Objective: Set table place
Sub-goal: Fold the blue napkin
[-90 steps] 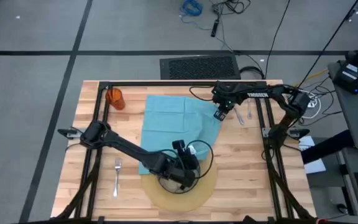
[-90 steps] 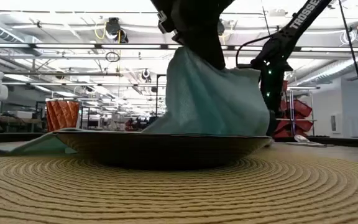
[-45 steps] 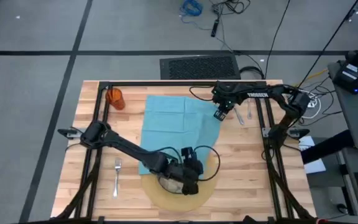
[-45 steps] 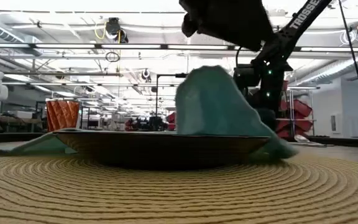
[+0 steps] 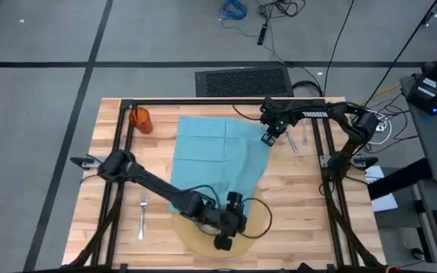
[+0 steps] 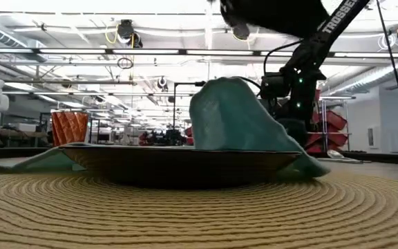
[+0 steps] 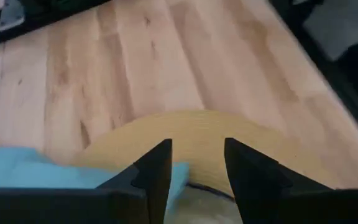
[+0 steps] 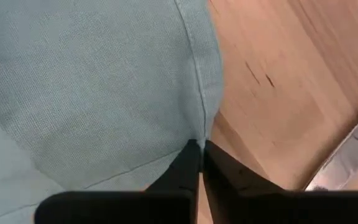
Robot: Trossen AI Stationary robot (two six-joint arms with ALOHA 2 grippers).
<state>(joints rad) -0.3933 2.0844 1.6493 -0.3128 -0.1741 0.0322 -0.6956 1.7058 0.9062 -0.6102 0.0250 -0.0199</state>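
Observation:
The teal napkin lies spread on the table. Its near end is heaped on the dark plate and drapes over the plate's right rim. The plate rests on the round woven mat. My left gripper hovers open above the plate and mat, clear of the cloth. My right gripper is shut at the napkin's far right corner. An orange cup stands at the far left, and a fork lies near the left edge. My right gripper pinches the napkin's hemmed edge between its two fingertips, near the cloth's far right corner. The fingers come from above, pointing down. The cloth around them lies slack on the table. One layer or several, I cannot tell.
A knife and a spoon lie on the wood just right of my right gripper. The table's black frame bars run along both sides. Bare wood shows to the right of the mat.
My left gripper has let go of the napkin's near end and gone up and toward the table's near edge. The cloth it held raised over the plate has dropped into a heap on the plate. The far part of the napkin stayed flat.

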